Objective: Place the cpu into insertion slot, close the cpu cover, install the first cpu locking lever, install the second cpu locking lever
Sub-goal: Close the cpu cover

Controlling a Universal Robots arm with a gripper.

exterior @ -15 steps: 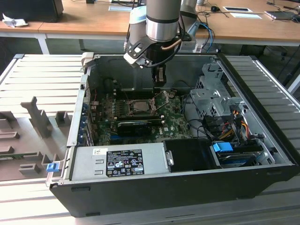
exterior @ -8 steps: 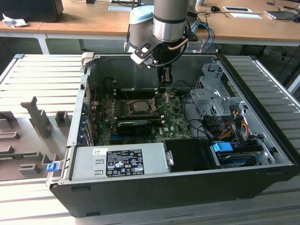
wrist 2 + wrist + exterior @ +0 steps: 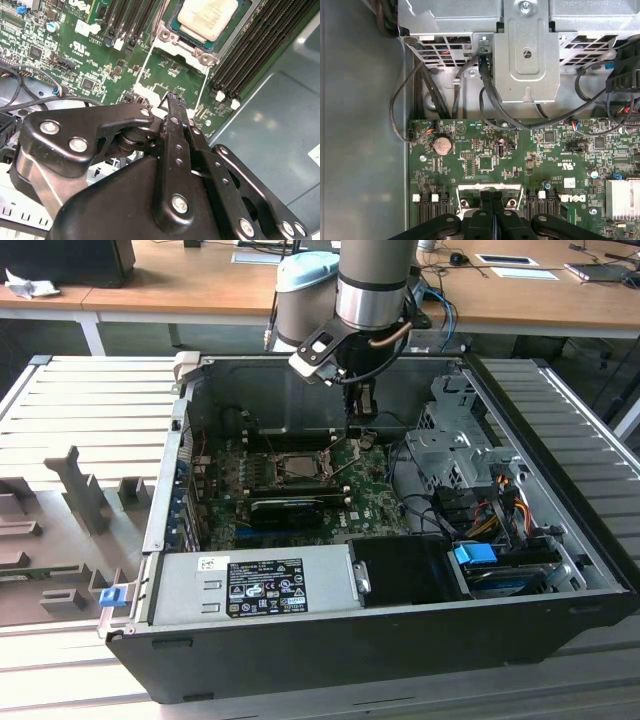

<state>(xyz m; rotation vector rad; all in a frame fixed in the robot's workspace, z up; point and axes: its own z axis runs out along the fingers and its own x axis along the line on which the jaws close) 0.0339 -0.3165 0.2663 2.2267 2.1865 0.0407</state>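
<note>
Gripper up front, fingers pinched shut and empty as far as I can tell, tips at the flipped-open cpu cover just beside the cpu, which is already seated. Cover-closing step, I'd say: the cover needs swinging over the cpu.

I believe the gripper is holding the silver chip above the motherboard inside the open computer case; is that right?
Not quite. The second wrist view shows the chip seated in its socket, not held. The gripper does hover above the motherboard inside the open computer case, but it is shut and empty.
</note>
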